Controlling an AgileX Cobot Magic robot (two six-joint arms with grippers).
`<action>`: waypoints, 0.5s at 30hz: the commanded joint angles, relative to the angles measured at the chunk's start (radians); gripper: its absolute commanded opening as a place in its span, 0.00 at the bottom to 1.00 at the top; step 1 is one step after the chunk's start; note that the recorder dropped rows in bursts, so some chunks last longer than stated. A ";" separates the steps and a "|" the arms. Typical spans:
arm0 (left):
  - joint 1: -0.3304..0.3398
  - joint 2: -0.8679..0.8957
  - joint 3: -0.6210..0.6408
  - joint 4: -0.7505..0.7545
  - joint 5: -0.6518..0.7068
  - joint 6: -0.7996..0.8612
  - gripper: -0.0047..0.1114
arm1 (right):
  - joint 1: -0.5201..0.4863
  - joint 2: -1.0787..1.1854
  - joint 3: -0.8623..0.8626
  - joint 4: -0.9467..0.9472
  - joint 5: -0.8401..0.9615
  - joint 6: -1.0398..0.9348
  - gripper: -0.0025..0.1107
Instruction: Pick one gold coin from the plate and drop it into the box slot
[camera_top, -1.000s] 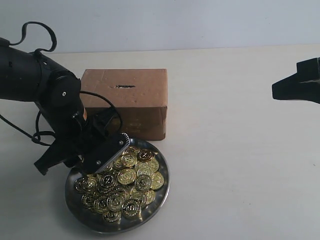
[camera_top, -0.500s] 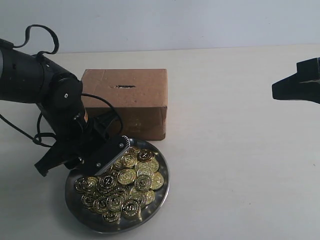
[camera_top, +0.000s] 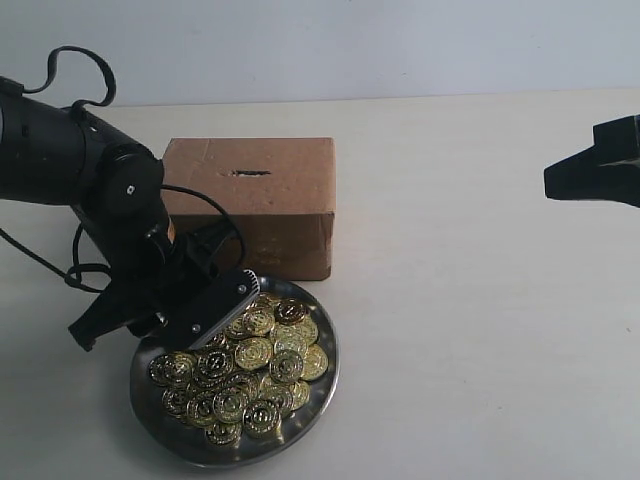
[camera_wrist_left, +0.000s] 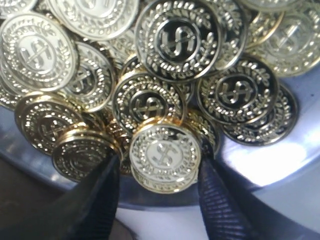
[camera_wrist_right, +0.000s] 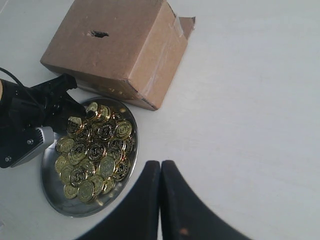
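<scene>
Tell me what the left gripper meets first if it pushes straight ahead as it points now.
Probably the gold coin between its fingers, then the coin pile on the plate; depth is hard to judge.

We see a silver plate (camera_top: 196, 451) heaped with gold coins (camera_top: 245, 368). Just beside it stands a brown box (camera_top: 262, 215), slot (camera_top: 250, 172) on top.

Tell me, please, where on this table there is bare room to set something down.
The widest bare patch is the table right of the box and plate, up to the right gripper. A narrower strip runs behind the box. The plate is crowded: heaped coins, the left gripper among them, the box close behind.
</scene>
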 joint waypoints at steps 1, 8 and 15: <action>0.001 -0.009 0.002 -0.010 0.007 0.003 0.46 | -0.005 0.000 -0.005 0.011 -0.007 -0.013 0.02; 0.001 -0.010 0.002 -0.037 0.007 0.008 0.46 | -0.005 0.000 -0.005 0.011 -0.007 -0.013 0.02; 0.001 -0.010 0.002 -0.055 0.007 0.025 0.46 | -0.005 0.000 -0.005 0.011 -0.007 -0.013 0.02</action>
